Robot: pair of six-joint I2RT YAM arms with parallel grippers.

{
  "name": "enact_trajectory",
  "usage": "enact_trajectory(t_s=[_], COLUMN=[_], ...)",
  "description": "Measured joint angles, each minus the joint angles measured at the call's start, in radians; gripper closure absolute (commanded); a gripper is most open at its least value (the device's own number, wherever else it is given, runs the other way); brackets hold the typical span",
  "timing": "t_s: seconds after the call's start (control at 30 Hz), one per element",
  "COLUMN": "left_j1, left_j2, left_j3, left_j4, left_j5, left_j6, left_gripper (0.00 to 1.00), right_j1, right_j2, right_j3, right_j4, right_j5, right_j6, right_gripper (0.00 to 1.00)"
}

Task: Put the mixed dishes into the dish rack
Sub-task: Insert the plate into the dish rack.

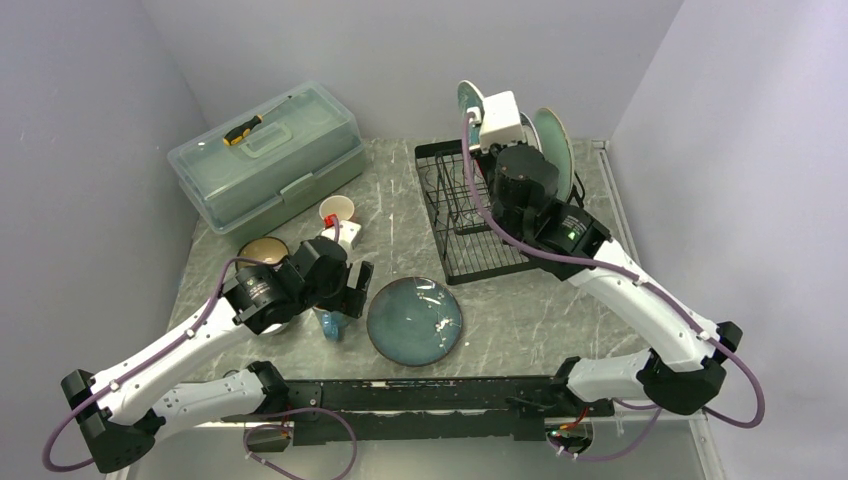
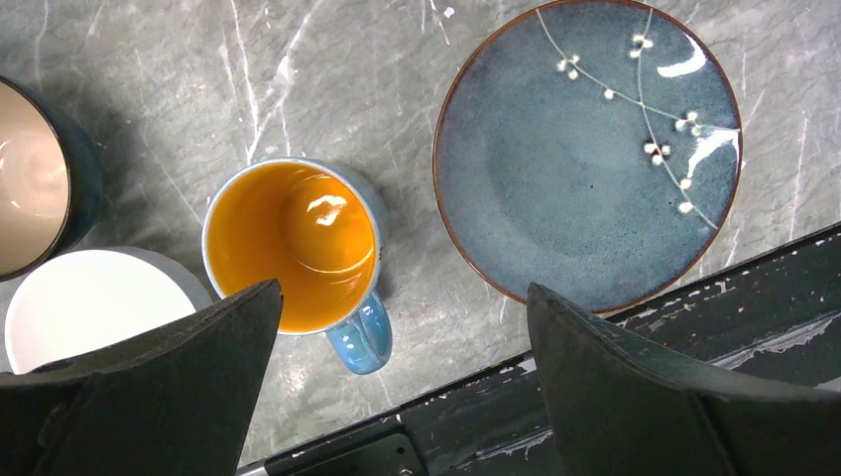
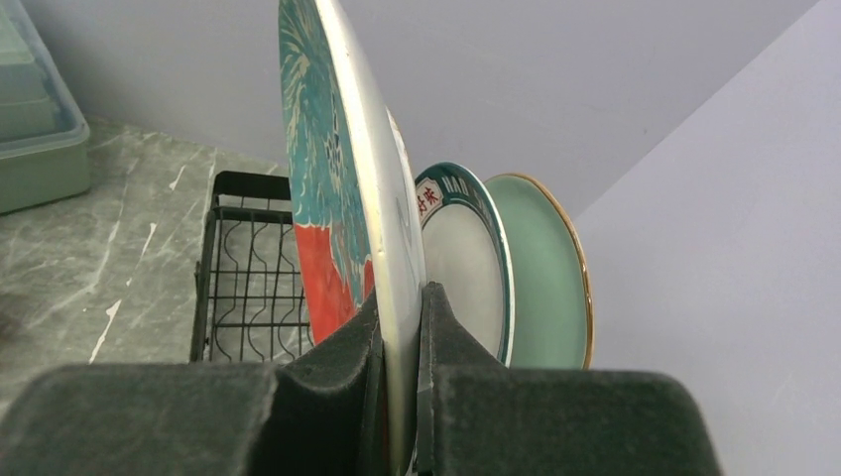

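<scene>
R hand [image 3: 402,327] pinched narrow on rim of patterned plate [image 3: 327,178], held on edge. Prob. so it drops straight into a slot of dish rack [image 3: 248,268] below. Just behind: white dark-rimmed plate [image 3: 461,258] and pale green plate [image 3: 540,268], both upright at rack's far end.

L hand [image 2: 402,293] spread wide, empty, over blue mug [image 2: 293,238], mouth up. Likely next pick. Teal plate [image 2: 585,159] flat on surface beside it.

Count:
- Plates 4: 2 racked, 1 held, 1 flat.
- Mugs 2: blue, white mug [image 1: 338,210].
- Bowls 2: white bowl [image 2: 89,297], tan bowl [image 2: 25,178].

Mugs, bowls all on surface.
</scene>
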Motion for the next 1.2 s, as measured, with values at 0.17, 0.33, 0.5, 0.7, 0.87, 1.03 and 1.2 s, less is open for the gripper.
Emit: enact_trajectory(t_s=[0.17, 0.33, 0.5, 0.7, 0.87, 1.03, 1.2], left_j1=[0.000, 0.000, 0.000, 0.000, 0.000, 0.000, 0.000], left_j2=[0.000, 0.001, 0.003, 0.003, 0.011, 0.016, 0.016], left_j3=[0.000, 0.000, 0.000, 0.000, 0.000, 0.000, 0.000], left_j4=[0.000, 0.000, 0.000, 0.000, -0.001, -0.001, -0.001], left_j5=[-0.001, -0.001, -0.001, -0.001, -0.001, -0.001, -0.001], left_j6=[0.000, 0.000, 0.000, 0.000, 0.000, 0.000, 0.000], left_gripper=[0.00, 0.01, 0.01, 0.01, 0.00, 0.01, 0.01], right_j1=[-0.099, -0.176, -0.196, -0.210, -0.212, -0.215, -0.216], right_j2=[0.000, -0.001, -0.001, -0.001, -0.001, -0.001, 0.003], right_j3=[-0.012, -0.040, -0.072, -0.085, -0.086, -0.093, -0.093], right_j4=[-0.019, -0.061, -0.072, -0.076, -0.076, -0.068, -0.067], right_j5=[-0.069, -0.128, -0.178, -0.206, -0.209, -0.211, -0.213], right_j6=[0.074, 0.134, 0.166, 0.175, 0.180, 0.181, 0.181], right_gripper=[1.00, 1.00, 1.00, 1.00, 1.00, 1.00, 1.00])
